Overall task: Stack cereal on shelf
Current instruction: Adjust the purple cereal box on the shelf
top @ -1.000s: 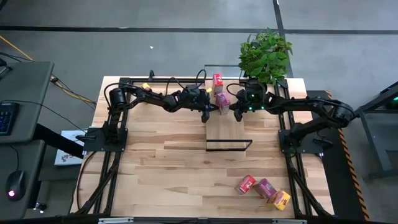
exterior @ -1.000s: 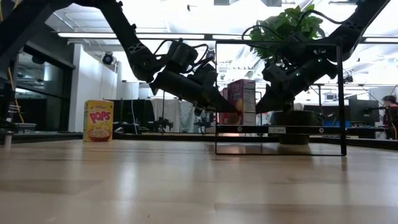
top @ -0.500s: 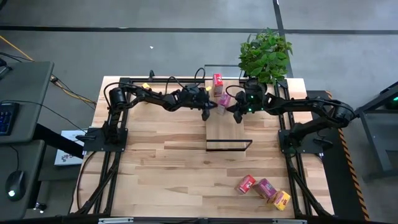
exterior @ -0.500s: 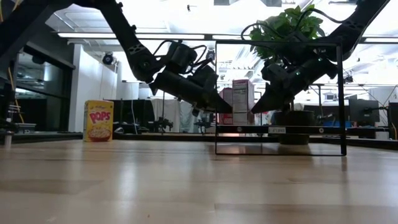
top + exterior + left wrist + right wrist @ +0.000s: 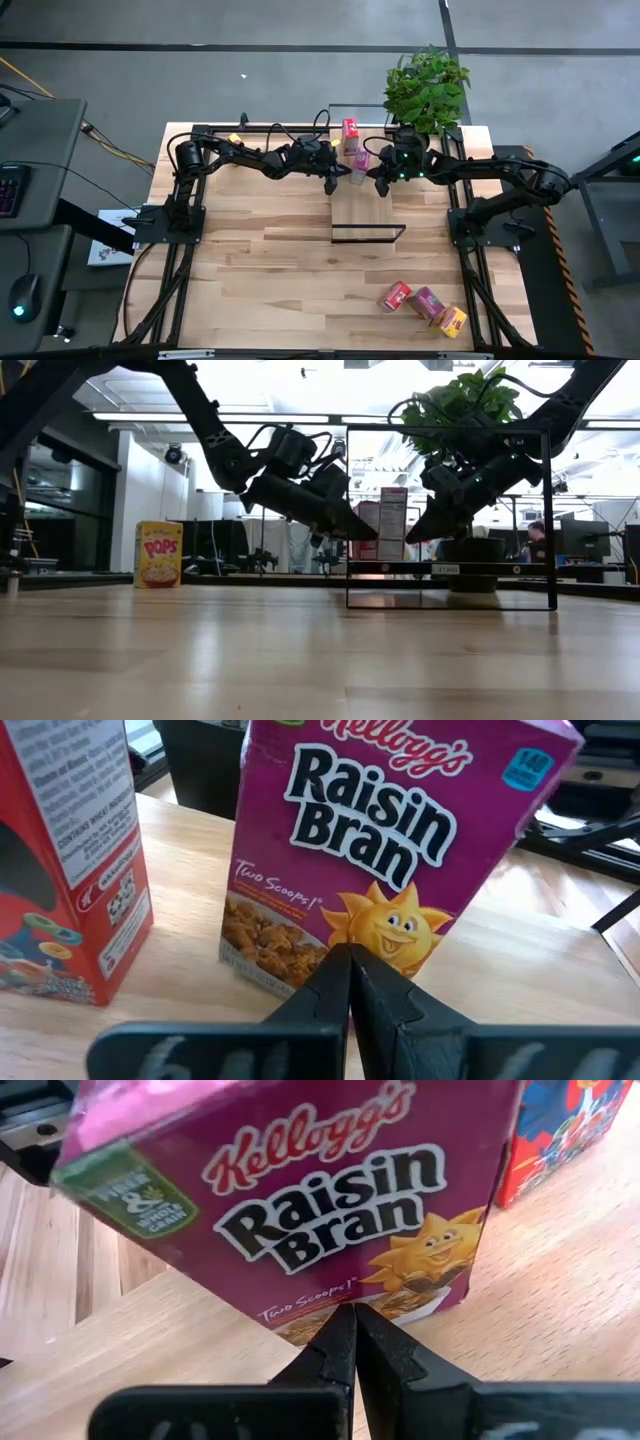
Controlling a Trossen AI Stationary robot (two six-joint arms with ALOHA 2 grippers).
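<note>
A pink-purple Raisin Bran box (image 5: pixel 358 162) stands upright on the light-wood shelf plank (image 5: pixel 366 212), near its far end. A red cereal box (image 5: pixel 349 128) stands just behind it. My left gripper (image 5: pixel 337 180) is shut at the left of the pink-purple box. My right gripper (image 5: pixel 374 180) is shut at its right. In the low view the box (image 5: pixel 393 522) stands between the two slanting gripper tips. A yellow box (image 5: pixel 158 554) stands at the table's far left. My left gripper has its shut fingertips (image 5: pixel 345 960) against the lower part of the box's front face (image 5: pixel 352 925), slanting down from the table's left. The box stands on its base on the plank. My right gripper has its shut fingertips (image 5: pixel 350 1320) at the bottom edge of the box's opposite broad face (image 5: pixel 330 1302), slanting down from the table's right. The box looks slightly turned in this view.
A red (image 5: pixel 396 296), a pink-purple (image 5: pixel 428 301) and a yellow box (image 5: pixel 453 321) lie near the table's near right corner. A potted plant (image 5: pixel 428 85) stands at the far right, behind the right arm. A thin black frame (image 5: pixel 548 510) rises around the shelf.
The pink-purple box has turned about on the plank between the two shut grippers. In the low view it showed a broad side and now shows a narrower one. My right gripper has stayed still beside it.
</note>
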